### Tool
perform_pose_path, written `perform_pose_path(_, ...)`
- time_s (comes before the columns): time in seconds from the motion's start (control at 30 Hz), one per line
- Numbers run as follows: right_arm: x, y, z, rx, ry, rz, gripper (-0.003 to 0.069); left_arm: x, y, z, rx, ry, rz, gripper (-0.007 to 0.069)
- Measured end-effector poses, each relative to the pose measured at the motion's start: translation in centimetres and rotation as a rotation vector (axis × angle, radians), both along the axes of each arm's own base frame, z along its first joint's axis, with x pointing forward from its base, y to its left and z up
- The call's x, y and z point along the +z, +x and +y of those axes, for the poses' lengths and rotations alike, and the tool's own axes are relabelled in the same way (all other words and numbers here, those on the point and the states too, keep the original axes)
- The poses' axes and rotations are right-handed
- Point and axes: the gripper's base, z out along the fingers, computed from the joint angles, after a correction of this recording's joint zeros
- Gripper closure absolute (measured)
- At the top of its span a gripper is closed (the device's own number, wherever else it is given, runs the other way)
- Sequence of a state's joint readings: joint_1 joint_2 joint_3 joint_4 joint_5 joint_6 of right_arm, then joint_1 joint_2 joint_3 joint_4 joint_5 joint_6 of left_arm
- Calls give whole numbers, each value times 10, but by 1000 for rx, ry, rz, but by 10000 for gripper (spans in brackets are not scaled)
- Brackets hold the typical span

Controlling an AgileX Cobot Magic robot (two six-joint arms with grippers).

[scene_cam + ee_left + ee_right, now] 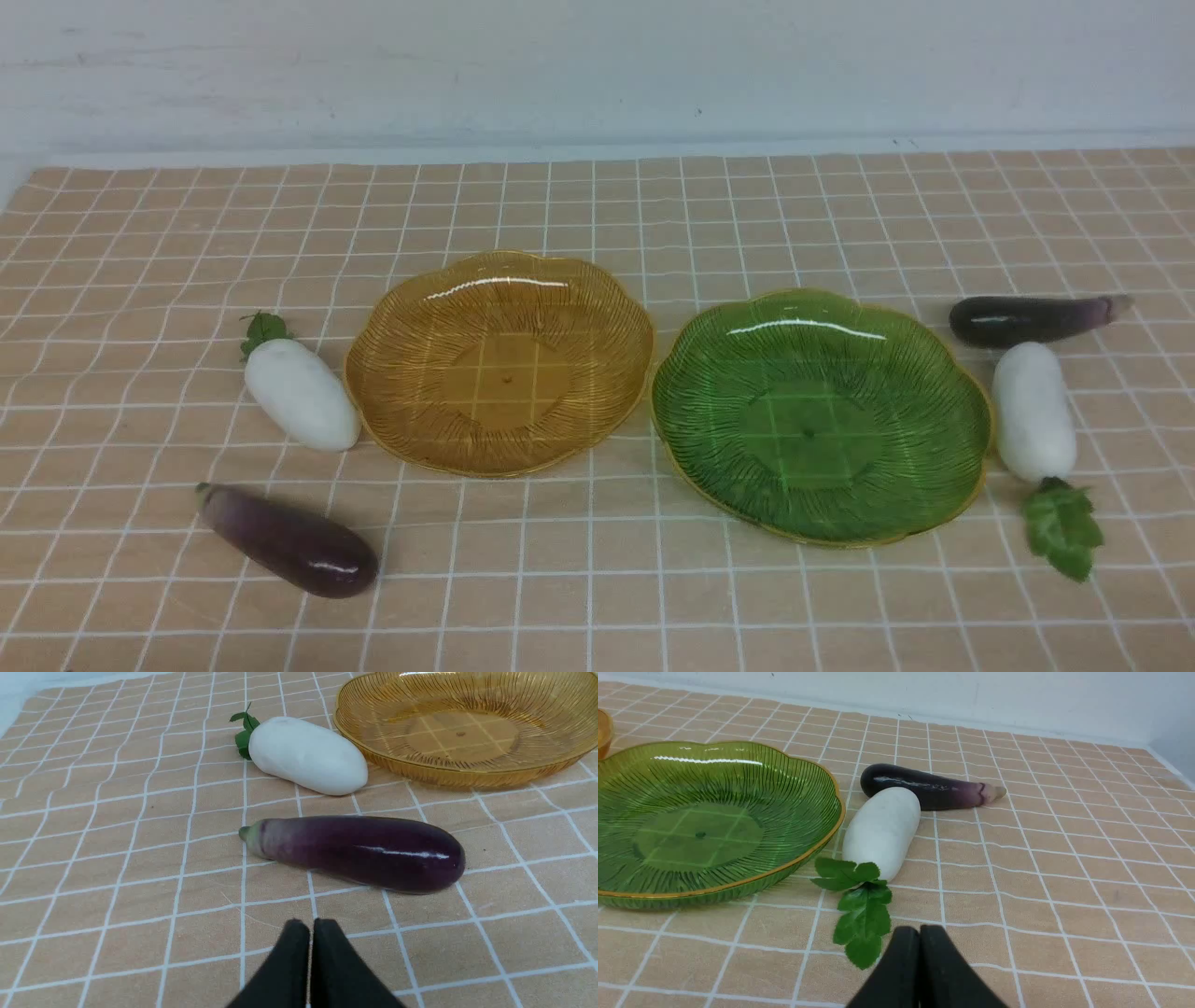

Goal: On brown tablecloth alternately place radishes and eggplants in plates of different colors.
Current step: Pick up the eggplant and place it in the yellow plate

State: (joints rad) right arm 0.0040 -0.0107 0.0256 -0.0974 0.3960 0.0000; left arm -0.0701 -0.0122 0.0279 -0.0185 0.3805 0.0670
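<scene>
On the brown tablecloth an empty amber plate and an empty green plate stand side by side. Left of the amber plate lie a white radish and, nearer, a purple eggplant. Right of the green plate lie a radish and, farther back, an eggplant. Neither gripper shows in the front view. My left gripper is shut and empty, short of the left eggplant and radish. My right gripper is shut and empty beside the right radish's leaf.
A pale wall runs along the back edge of the cloth. The cloth is slightly wrinkled. The amber plate and the green plate show in the wrist views.
</scene>
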Motion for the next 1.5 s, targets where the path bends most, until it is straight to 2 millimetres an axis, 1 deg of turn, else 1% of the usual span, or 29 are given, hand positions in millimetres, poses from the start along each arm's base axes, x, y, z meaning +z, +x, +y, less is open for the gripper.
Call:
perform_pose_path(0.13, 0, 0, 0, 0, 0, 0, 674, 0, 0, 0, 1, -8, 1, 628)
perform_pose_path(0.2, 0, 0, 0, 0, 0, 0, 674, 0, 0, -1, 7, -60, 0, 628)
perform_pose_path(0.37, 0, 0, 0, 0, 0, 0, 674, 10, 2, -6, 42, -429, -63, 628)
perform_pose_path(0.43, 0, 0, 0, 0, 0, 0, 674, 15, 3, -7, 53, -548, -105, 628)
perform_pose_path(0.47, 0, 0, 0, 0, 0, 0, 674, 19, 3, -6, 58, -594, -141, 628)
perform_pose_path(0.6, 0, 0, 0, 0, 0, 0, 674, 33, 4, 0, 83, -677, -305, 628)
perform_pose_path(0.73, 0, 0, 0, 0, 0, 0, 674, 53, 1, 10, 123, -735, -551, 628)
perform_pose_path(0.77, 0, 0, 0, 0, 0, 0, 674, 63, -1, 12, 122, -747, -607, 628)
perform_pose_path(0.8, 0, 0, 0, 0, 0, 0, 674, 78, -5, 13, 107, -756, -649, 628)
perform_pose_path(0.83, 0, 0, 0, 0, -2, 0, 674, 101, -10, 12, 80, -755, -678, 628)
perform_pose_path(0.9, 0, 0, 0, 0, -3, 1, 674, 131, -11, 7, 42, -712, -636, 628)
perform_pose_path(0.93, 0, 0, 0, 0, -4, 1, 674, 142, -9, 4, 26, -676, -592, 628)
perform_pose_path(0.97, 0, 0, 0, 0, -3, 1, 674, 156, -3, -1, 0, -632, -499, 628)
perform_pose_path(1.0, 1, 0, 0, 2, 13, -7, 674, 163, 3, -5, -17, -590, -422, 628)
perform_pose_path(1.03, 2, 0, 1, 3, 55, -20, 674, 172, 17, -12, -47, -534, -261, 628)
perform_pose_path(1.07, 4, 1, 3, 5, 136, -48, 674, 174, 32, -18, -70, -487, -105, 628)
perform_pose_path(1.1, 8, 2, 5, 5, 257, -89, 674, 166, 54, -23, -78, -450, 79, 628)
perform_pose_path(1.13, 11, 2, 5, 2, 356, -128, 674, 162, 71, -27, -89, -418, 227, 628)
perform_pose_path(1.17, 15, 2, 6, -5, 515, -168, 674, 151, 88, -30, -84, -404, 360, 628)
perform_pose_path(1.23, 23, 2, 5, -23, 773, -243, 674, 126, 119, -33, -57, -391, 530, 628)
perform_pose_path(1.3, 27, 2, 3, -41, 939, -298, 674, 99, 146, -31, -14, -384, 670, 627)
perform_pose_path(1.37, 30, 2, 1, -53, 998, -335, 674, 81, 162, -25, 35, -409, 752, 627)
perform_pose_path(1.43, 32, 2, -1, -61, 1003, -363, 674, 65, 177, -20, 66, -443, 820, 627)
perform_pose_path(1.5, 32, 2, -2, -65, 1016, -368, 674, 59, 186, -16, 72, -483, 838, 627)
